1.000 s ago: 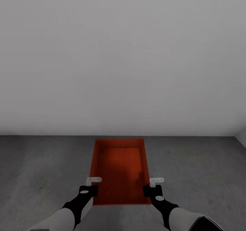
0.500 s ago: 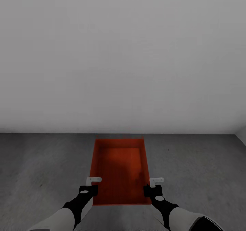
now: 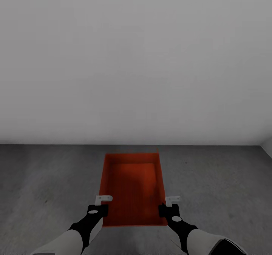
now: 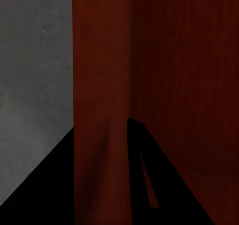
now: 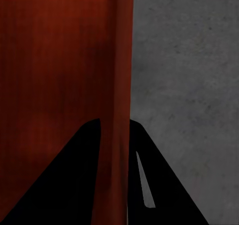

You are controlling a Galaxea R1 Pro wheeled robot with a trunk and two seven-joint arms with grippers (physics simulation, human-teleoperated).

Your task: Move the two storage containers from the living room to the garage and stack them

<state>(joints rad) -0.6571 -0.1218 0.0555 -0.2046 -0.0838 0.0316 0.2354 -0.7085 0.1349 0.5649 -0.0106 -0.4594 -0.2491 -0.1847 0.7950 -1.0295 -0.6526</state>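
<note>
1. Two grippers: the left gripper pinches the bin's left wall, the right gripper its right wall.
2. One orange-red bin, held above the grey floor.
3. One white wall stands behind.

I count one orange-red bin, open at the top, between my two grippers. My left gripper is one, clamped on the bin's wall on its own side; my right gripper is the second, clamped on the opposite wall. Each has two dark fingers, one on either face of its wall. Beneath them lies one grey concrete floor, and ahead stands one white wall.
</note>
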